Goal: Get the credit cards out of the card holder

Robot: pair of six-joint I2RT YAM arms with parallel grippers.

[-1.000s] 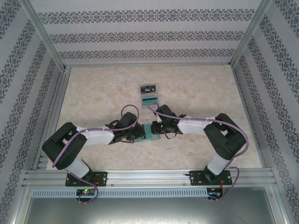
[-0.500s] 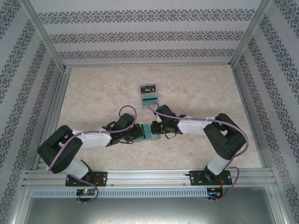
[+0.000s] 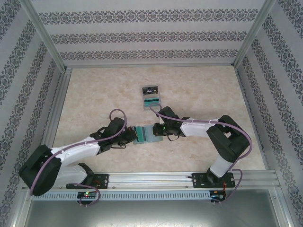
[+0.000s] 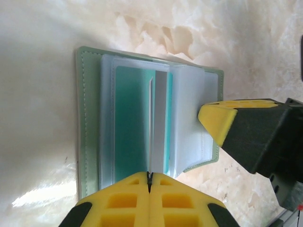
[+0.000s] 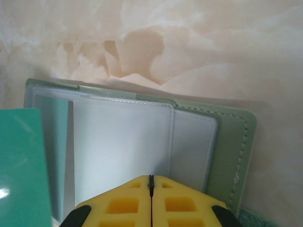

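Observation:
The card holder (image 3: 149,134) lies open on the table between both grippers, its sage cover (image 4: 90,137) and bluish-grey pockets (image 5: 118,142) facing up. A teal credit card (image 4: 132,127) is out of its pocket, held up on edge above the holder. My left gripper (image 4: 150,176) is shut on that card's near edge (image 3: 132,135). In the right wrist view the same card (image 5: 23,165) overlaps the holder's left side. My right gripper (image 5: 151,178) is shut, its yellow fingertip (image 4: 215,118) pressing down on the holder's right half (image 3: 156,131).
A pale grey tray (image 3: 159,105) stands farther back at the centre, holding a black card (image 3: 150,89) and a teal card (image 3: 152,100). Patterned walls and metal rails enclose the marble table. The arms' bases sit at the near edge.
My left gripper closed on the teal card and drew back to the left, pulling the card up and all the way out of the holder. The right gripper stayed pressed on the holder.

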